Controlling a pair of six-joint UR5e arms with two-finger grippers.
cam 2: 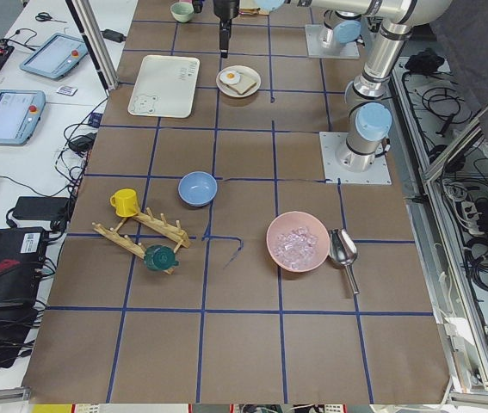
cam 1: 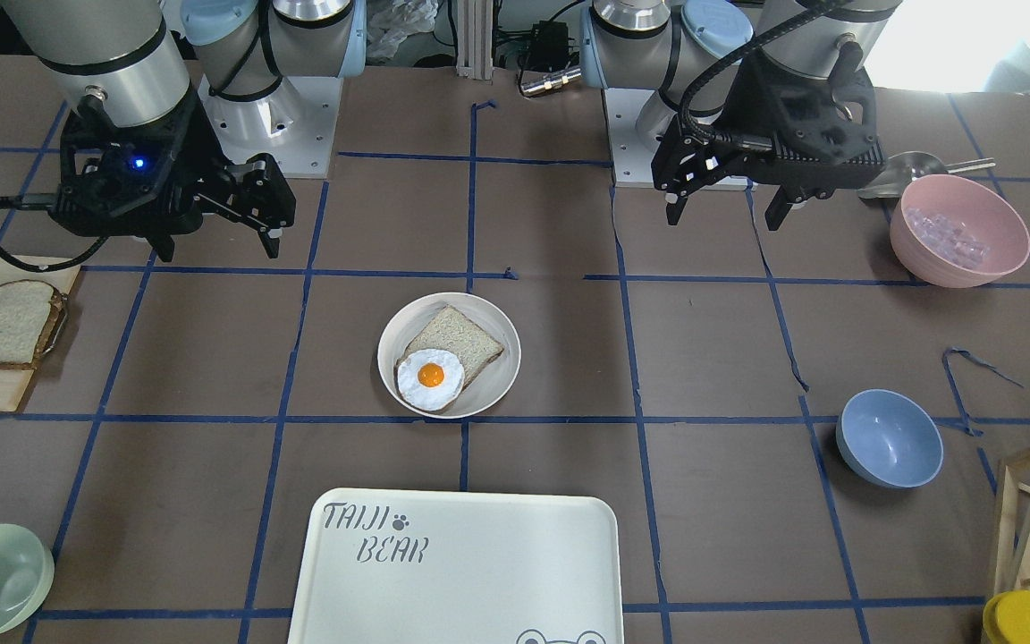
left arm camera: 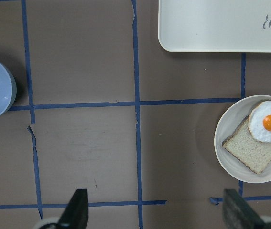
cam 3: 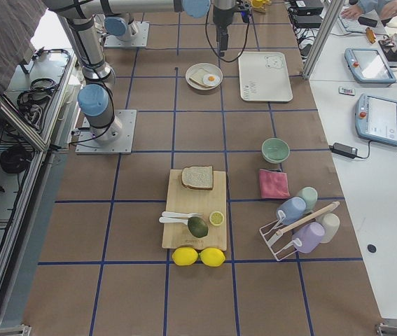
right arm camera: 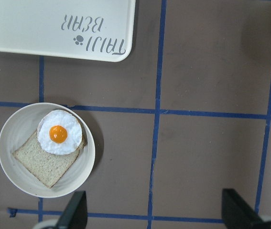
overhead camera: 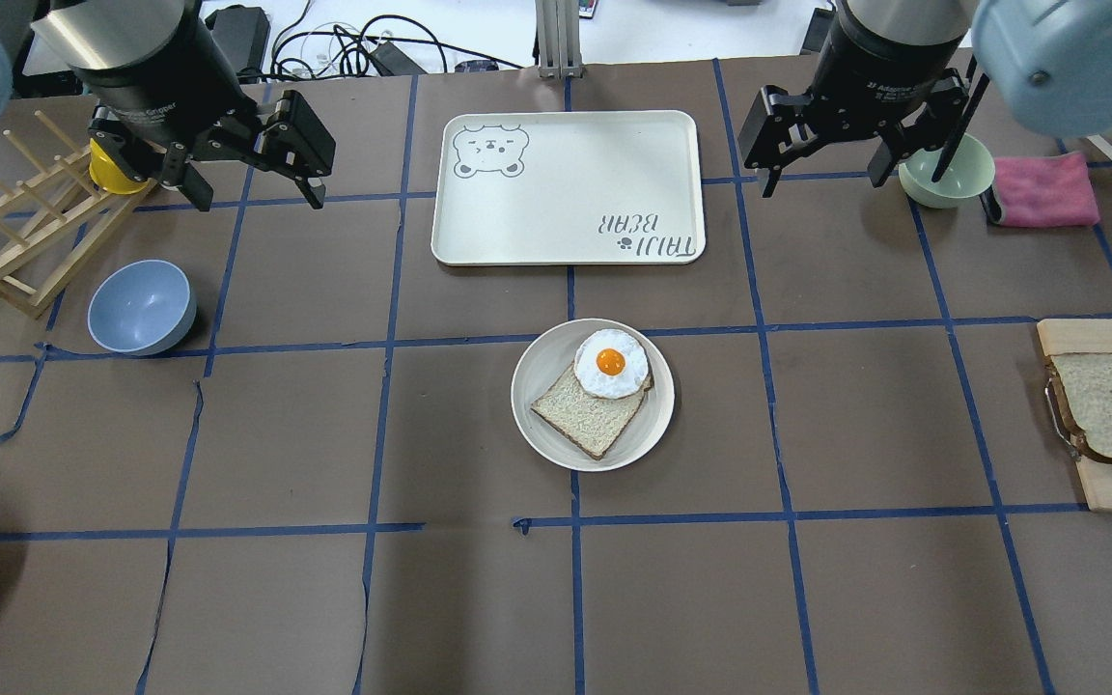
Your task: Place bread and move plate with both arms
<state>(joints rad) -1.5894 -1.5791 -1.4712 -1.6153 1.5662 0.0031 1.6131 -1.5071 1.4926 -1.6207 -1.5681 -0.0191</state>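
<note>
The bread [overhead camera: 1106, 405], a pale, speckled, brown-crusted slice, lies on a board [overhead camera: 1097, 487] well apart from the plate [overhead camera: 542, 439]. The tray [overhead camera: 566, 193] reads "TAIJI BEAR". Both arms' jaws are spread.

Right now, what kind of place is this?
Probably a robotics lab staging kitchen chores: a table gridded with blue tape, control tablets on the side bench, and a fried egg on a plate.

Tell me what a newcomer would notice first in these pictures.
The fried egg, its orange yolk bright, lying on a bread slice in the plate, dead centre. Then the TAIJI BEAR tray beyond it, with the left gripper and right gripper hovering open on either side.
</note>
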